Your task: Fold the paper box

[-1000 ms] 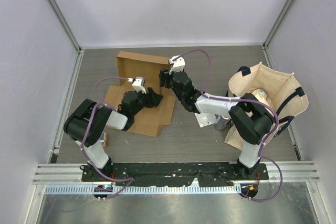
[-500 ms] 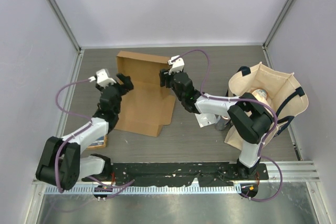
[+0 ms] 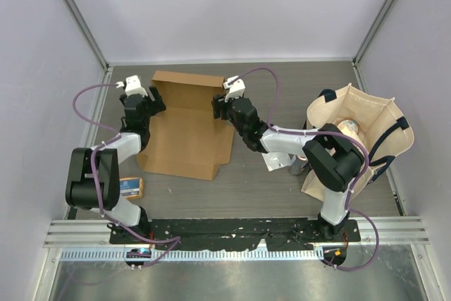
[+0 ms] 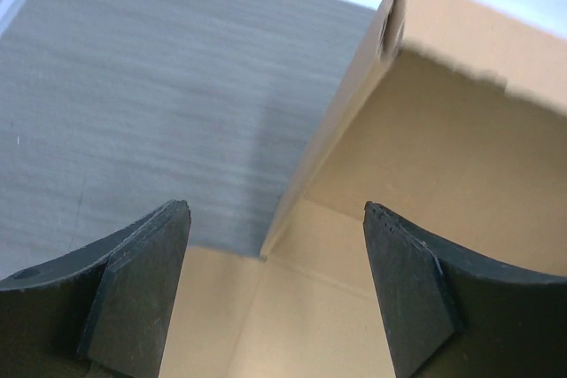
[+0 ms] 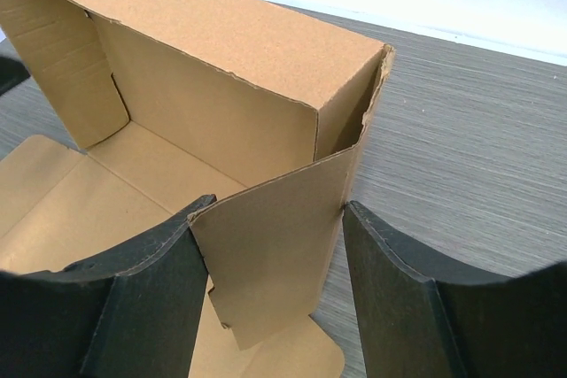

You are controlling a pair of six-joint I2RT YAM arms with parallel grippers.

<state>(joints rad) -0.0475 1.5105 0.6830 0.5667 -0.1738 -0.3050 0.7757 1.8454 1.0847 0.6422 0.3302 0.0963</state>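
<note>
Corrugated brown paper box (image 3: 187, 135), far-left of table (image 3: 282, 82); left gripper (image 4: 275, 210) spread by its corner; right gripper (image 5: 279, 205) spread, seemingly straddling side flap (image 5: 275, 254).

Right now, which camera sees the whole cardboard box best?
The top external view: the whole paper box shows, flat sheet and raised back wall. The right wrist sees most of the box; the left wrist only a wall edge.

Left arm (image 3: 88, 174), right arm (image 3: 331, 163): black joints, white links, purple cables (image 3: 75, 107), matte black wedge fingers (image 4: 133, 289).

Left end effector (image 4: 276, 212) and right end effector (image 5: 279, 208) both reach forward, fingers spread wide apart.
</note>
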